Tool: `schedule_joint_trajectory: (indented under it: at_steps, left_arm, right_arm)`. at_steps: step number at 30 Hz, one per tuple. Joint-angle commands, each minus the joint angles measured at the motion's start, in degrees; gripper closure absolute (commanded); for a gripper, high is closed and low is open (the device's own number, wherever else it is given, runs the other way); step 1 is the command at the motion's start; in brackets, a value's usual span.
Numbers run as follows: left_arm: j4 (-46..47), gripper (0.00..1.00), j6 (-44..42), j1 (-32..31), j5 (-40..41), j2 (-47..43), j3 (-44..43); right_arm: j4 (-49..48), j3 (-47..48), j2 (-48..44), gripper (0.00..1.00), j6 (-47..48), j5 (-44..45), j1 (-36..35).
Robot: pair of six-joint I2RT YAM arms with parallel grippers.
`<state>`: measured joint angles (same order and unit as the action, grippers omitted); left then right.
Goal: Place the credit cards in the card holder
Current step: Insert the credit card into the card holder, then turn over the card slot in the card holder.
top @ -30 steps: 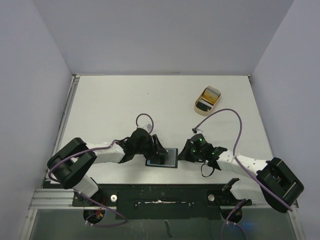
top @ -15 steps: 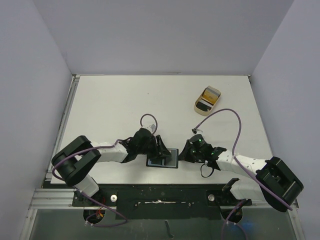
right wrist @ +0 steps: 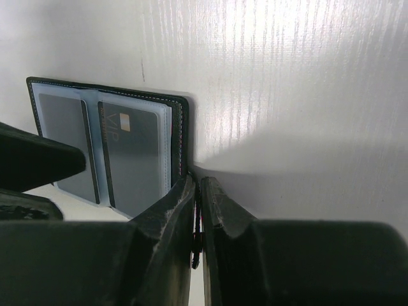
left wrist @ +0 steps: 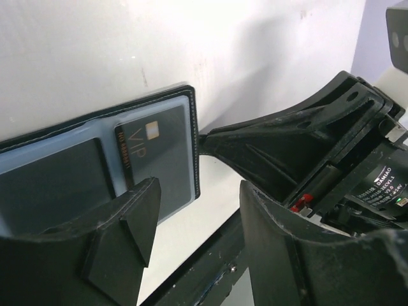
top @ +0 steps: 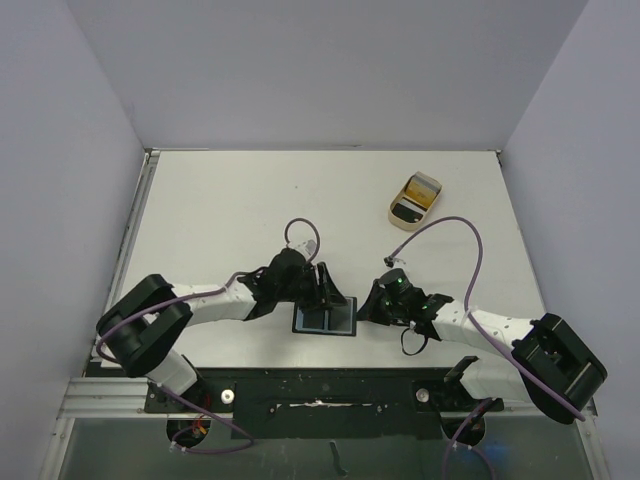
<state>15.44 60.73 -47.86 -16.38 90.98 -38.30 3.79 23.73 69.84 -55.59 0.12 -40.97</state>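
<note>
Black card holder lies open, dark cards seated; my left gripper hangs released above, right gripper clenched at its edge. Next, probably, the tan card in the tray.

Lab test cell: white table enclosed by plain walls.

Even bright overhead light, streaky glare on table, soft shadow beside right gripper, near foreground blurred in both wrist views
</note>
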Motion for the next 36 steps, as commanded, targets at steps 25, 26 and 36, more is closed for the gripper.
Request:
schedule_joint_trajectory:
  at_steps: [25,26,36]
  left_arm:
    - [-15.5,0.34,-9.4,7.8,2.2,-9.8,1.9]
    - [-15.8,0.34,-9.4,7.8,2.5,-9.2,2.0]
    - [-10.4,0.34,-7.0,7.7,-0.7,-6.1,3.6]
  right_arm:
    - [-2.1,2.2,-0.1,0.91,1.5,1.8,-0.9]
    - [-2.1,2.3,0.0,0.91,1.5,1.8,-0.9]
    - [-2.8,2.2,1.2,0.91,0.7,2.4,-2.3]
